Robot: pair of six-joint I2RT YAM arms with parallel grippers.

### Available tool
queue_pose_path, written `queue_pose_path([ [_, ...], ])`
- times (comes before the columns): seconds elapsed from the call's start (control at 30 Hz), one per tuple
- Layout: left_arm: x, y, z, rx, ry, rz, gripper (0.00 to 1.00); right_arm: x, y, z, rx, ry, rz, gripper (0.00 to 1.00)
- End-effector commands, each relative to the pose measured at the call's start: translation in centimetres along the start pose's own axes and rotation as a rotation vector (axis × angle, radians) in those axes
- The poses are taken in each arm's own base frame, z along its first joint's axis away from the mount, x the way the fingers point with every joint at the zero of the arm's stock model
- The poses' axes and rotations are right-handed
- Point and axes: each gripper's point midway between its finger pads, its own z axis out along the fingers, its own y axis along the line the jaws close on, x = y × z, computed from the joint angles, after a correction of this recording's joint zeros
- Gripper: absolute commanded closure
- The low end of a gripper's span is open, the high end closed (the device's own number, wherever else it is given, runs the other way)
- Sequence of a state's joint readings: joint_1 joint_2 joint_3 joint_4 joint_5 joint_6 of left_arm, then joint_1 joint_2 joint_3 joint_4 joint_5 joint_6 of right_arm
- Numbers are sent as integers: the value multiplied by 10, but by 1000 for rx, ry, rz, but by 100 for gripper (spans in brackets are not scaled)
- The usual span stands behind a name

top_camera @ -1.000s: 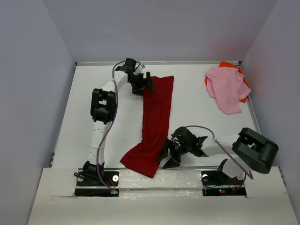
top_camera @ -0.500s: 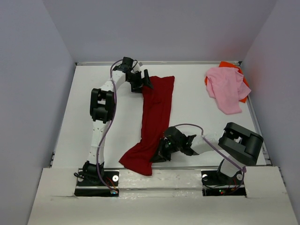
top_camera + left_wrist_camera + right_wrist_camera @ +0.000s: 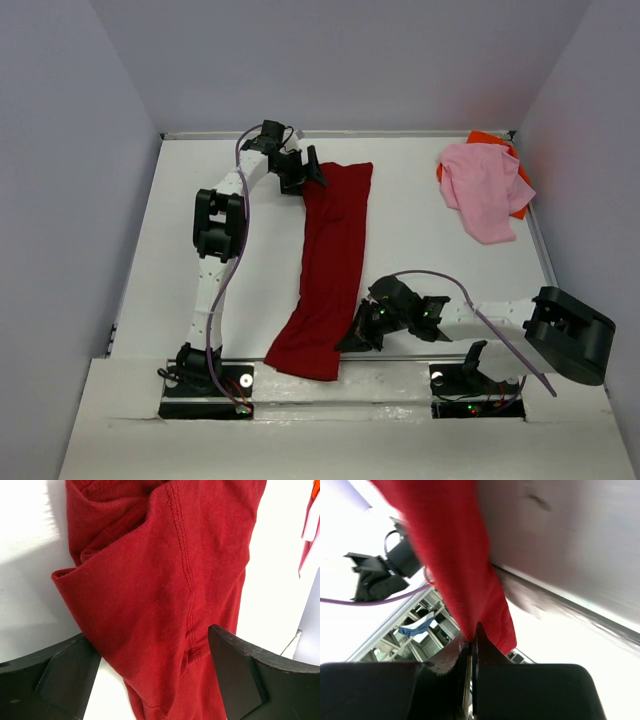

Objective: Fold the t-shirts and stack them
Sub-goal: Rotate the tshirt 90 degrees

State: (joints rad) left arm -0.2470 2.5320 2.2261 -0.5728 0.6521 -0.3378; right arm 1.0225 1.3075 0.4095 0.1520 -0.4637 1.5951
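**Pinching the dark red t-shirt point(image 3: 332, 250) low on the white desk point(image 3: 200, 250)**

Stretching the dark red t-shirt as a long narrow band from the far middle of the desk down to its near edge. Bunching the light pink t-shirt point(image 3: 482, 190) in the far right corner, overlapping the bright orange t-shirt point(image 3: 485, 137), with only slivers of orange peeking out. Spreading the left pincer point(image 3: 149, 635) wide at the red cloth's far left corner, fingers straddling a stitched seam. Pressing the right pincer point(image 3: 472, 645) together on the band's right edge close to its near end, pinching a fold of red cloth between the fingertips.
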Motion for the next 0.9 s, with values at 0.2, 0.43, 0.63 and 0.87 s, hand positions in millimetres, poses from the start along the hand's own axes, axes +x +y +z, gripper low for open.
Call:
queue_pose_path([
  [0.2,20,44,23,-110,43,-59,54,5,-18,1,74,36,23,99],
  [0.43,27,59,33,-161,59,-116,100,6,-21,-2,81,36,20,99],
  [0.63,9,65,28,-207,-6,-132,100,7,-38,-15,99,31,70,99],
  [0.87,-11,78,25,-199,-59,-152,100,4,-54,-35,88,-8,109,99],
])
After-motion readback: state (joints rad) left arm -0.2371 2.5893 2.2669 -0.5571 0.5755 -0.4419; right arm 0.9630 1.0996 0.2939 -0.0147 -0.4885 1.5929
